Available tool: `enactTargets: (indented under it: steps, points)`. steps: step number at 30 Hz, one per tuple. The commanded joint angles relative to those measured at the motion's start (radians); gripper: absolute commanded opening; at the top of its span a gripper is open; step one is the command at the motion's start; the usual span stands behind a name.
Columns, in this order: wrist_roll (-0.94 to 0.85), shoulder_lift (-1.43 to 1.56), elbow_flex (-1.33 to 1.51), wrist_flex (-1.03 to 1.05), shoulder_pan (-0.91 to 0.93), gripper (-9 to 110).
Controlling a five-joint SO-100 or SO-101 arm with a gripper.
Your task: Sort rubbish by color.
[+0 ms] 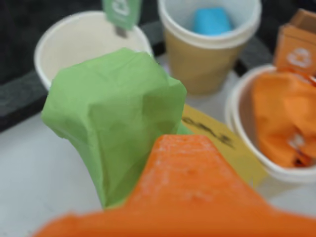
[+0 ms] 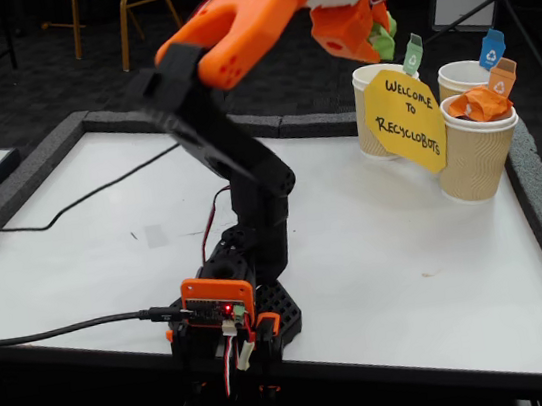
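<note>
The gripper (image 2: 378, 38) is raised above the white table (image 2: 378, 248), jaws clamped on the lime green wad (image 1: 116, 116), near the three cups. In the wrist view, the green-tagged cup (image 1: 74, 42) holds nothing visible, the middle cup (image 1: 210, 54) holds the light blue wad (image 1: 211, 21), and the right cup (image 1: 242, 123) holds the orange wad (image 1: 281, 116).

I stand in what looks like a demo hall or event room: dark carpet (image 2: 53, 87), a metal-legged chair (image 2: 127, 6) behind, my foam-edged white worktop (image 2: 412, 274), and a yellow "Welcome to RecycloBots" sign (image 2: 403, 122) against the cups.
</note>
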Motion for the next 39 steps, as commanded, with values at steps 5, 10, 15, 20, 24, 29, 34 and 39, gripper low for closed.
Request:
enactTargets:
  steps: [5, 10, 15, 20, 24, 29, 34, 39]
  points:
    - [-0.02, -0.207, -0.337, -0.037, -0.097, 0]
    - [-0.02, -0.344, -0.44, -0.054, -0.109, 0]
    - [-0.02, -0.486, -0.56, -0.06, -0.1, 0]
    - [-0.02, -0.611, -0.666, -0.061, -0.1, 0]
    - [-0.02, -0.68, -0.727, -0.061, -0.106, 0]
    - [-0.02, -0.726, -0.765, -0.06, -0.115, 0]
    - [-0.02, -0.746, -0.767, -0.058, -0.127, 0]
    - [-0.02, -0.758, -0.773, -0.061, -0.138, 0]
